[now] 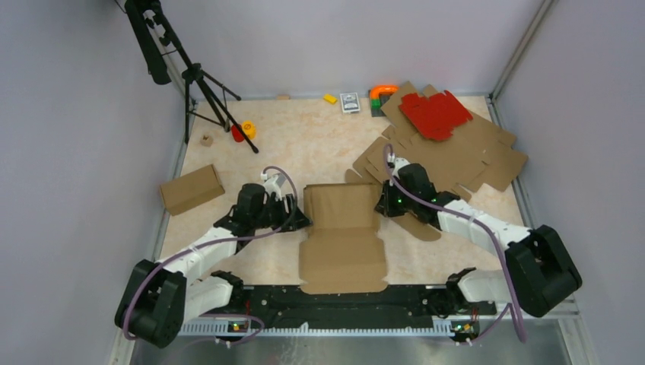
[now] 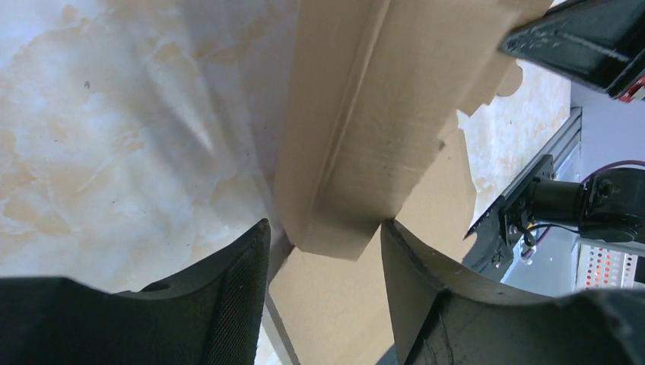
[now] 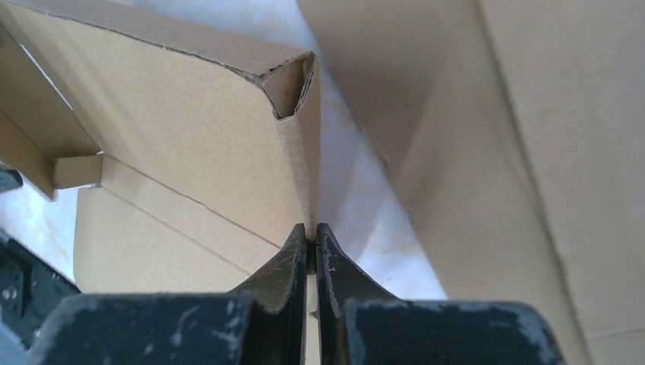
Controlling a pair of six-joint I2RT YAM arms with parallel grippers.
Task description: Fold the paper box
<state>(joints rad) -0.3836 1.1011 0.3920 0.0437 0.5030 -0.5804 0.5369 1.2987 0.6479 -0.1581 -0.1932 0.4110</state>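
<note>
The paper box (image 1: 342, 255) lies half folded at the middle of the table, its lid panel flat toward the arm bases and its far part raised into walls. My left gripper (image 1: 298, 215) is at the box's left side. In the left wrist view it (image 2: 323, 228) is open and straddles the upright left wall (image 2: 357, 114); the right finger (image 2: 414, 281) touches the wall's corner and the left finger (image 2: 243, 289) stands apart. My right gripper (image 1: 382, 204) is at the right side, and in the right wrist view it (image 3: 310, 228) is shut on the thin edge of the doubled-over right wall (image 3: 190, 129).
A finished brown box (image 1: 191, 188) sits at the left. Flat cardboard sheets (image 1: 471, 156) are piled at the back right with a red die-cut sheet (image 1: 435, 114) on top. A tripod (image 1: 199, 84) stands back left. Small items (image 1: 245, 131) dot the back edge.
</note>
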